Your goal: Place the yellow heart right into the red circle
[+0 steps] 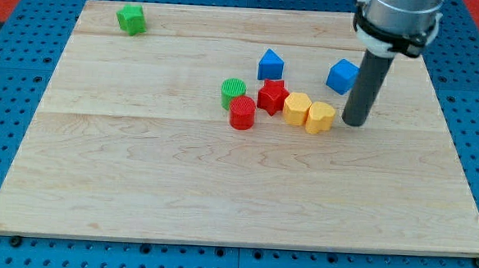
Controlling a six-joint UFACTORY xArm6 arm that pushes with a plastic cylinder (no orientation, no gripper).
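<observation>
The yellow heart (320, 118) lies right of the board's middle. A yellow hexagon-like block (297, 108) touches its left side. A red star (272, 96) sits left of that, and the red circle (242, 114) lies at the star's lower left. My tip (354, 122) stands just right of the yellow heart, close to it with a small gap.
A green circle (233, 93) touches the red circle's upper left. A blue triangular block (270, 65) sits above the red star. A blue cube (342, 76) lies beside the rod. A green star (131, 19) is at the wooden board's (138, 186) top left.
</observation>
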